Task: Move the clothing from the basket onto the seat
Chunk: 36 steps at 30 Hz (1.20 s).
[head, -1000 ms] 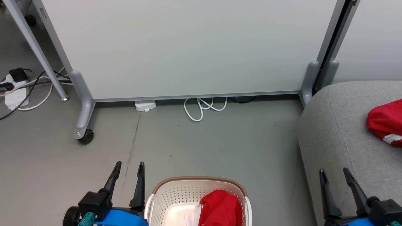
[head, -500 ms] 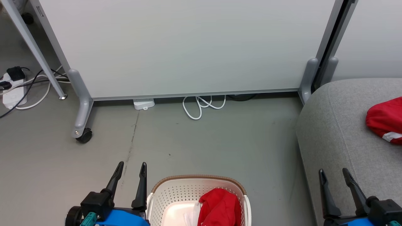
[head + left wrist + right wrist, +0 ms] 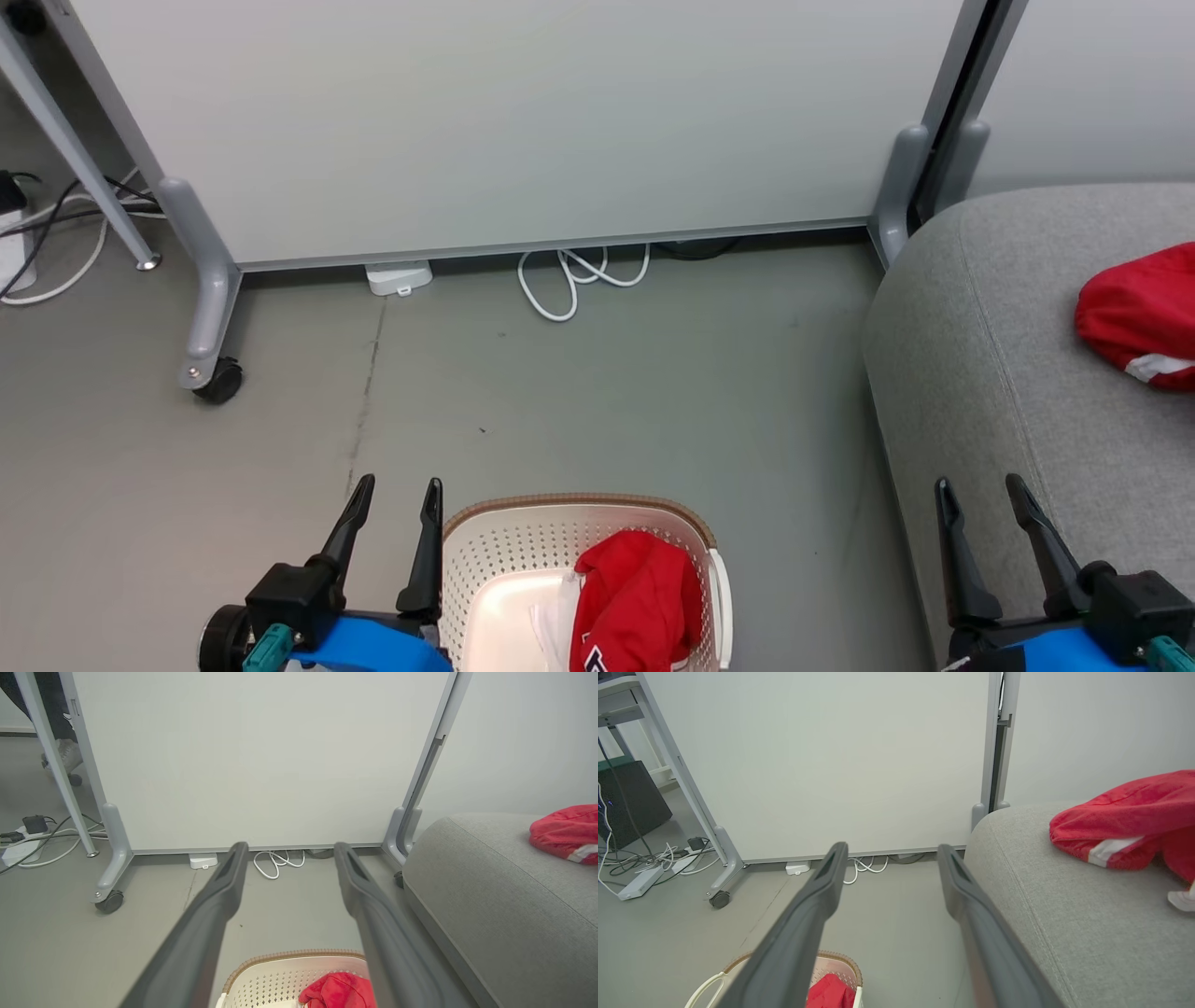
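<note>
Held nearly level, the left gripper point(image 3: 400, 481) sits well above basket point(image 3: 560, 505) height and the right gripper point(image 3: 977, 482) over the sofa point(image 3: 990, 373) front. Both have fingers spread wide, with nothing between them. One red jersey point(image 3: 637, 597) lies bunched against the basket's right wall. A second jersey point(image 3: 1134, 313) already rests on the sofa.

Risks:
- Closing too near the perforated wall could snag plastic and tip the basket.
- A shallow pinch could let cloth trail onto the floor point(image 3: 607, 401).
- A drop near the sofa's rounded edge might slide off.

Head view shows dark lettering on the bunched jersey. Right wrist view shows the second jersey's white stripe point(image 3: 1111, 850). Left wrist view shows a shoe point(image 3: 60, 752) beyond the partition point(image 3: 257, 765).
</note>
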Motion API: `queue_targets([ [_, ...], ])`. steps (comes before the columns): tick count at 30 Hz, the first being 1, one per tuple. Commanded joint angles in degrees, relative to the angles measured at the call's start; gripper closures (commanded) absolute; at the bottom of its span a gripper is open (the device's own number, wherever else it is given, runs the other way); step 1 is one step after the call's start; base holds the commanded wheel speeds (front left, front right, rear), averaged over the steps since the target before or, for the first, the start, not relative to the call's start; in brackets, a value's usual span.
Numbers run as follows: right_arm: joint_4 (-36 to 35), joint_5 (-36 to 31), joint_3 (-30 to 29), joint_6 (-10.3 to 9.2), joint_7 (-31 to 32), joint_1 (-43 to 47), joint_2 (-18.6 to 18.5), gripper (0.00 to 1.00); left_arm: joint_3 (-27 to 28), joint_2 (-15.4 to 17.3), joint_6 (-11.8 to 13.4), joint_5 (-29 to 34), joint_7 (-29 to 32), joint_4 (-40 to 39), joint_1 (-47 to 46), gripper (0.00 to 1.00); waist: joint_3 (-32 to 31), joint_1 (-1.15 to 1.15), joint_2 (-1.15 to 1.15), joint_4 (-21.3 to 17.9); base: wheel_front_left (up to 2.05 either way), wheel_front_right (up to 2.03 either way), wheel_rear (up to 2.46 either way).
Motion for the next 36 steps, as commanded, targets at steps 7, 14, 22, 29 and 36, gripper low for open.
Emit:
queue_targets([
  [7,-1.41,0.06,1.76,0.03,-0.50,-3.69,0.08,0.00,-2.06,0.17,-0.07,0.78,-0.14,1.27,-3.66,0.00,6.55,0.00,0.00,-4.19,0.00,0.00,0.00],
  [14,-2.31,0.30,3.52,0.03,-0.92,-7.32,0.08,0.00,-4.52,0.55,-0.07,0.31,-0.14,4.14,-8.06,0.00,14.23,0.00,0.00,-8.48,0.00,0.00,0.00],
  [22,-2.43,0.19,5.47,0.03,-1.79,-11.48,0.09,0.00,-5.94,2.03,-0.07,-0.59,-0.14,9.30,-12.15,0.00,20.84,0.00,0.00,-13.94,0.00,0.00,0.00],
  [29,-3.56,0.81,6.55,0.03,-2.23,-14.10,0.09,0.00,-6.10,3.39,-0.07,-0.64,-0.14,14.10,-15.59,0.00,27.19,0.00,0.00,-18.14,0.00,0.00,0.00],
  [36,-4.03,1.96,7.56,0.03,-2.54,-15.66,0.10,0.00,-9.30,5.09,-0.07,-3.11,-0.14,20.32,-19.81,0.00,32.65,0.00,0.00,-20.69,0.00,0.00,0.00],
])
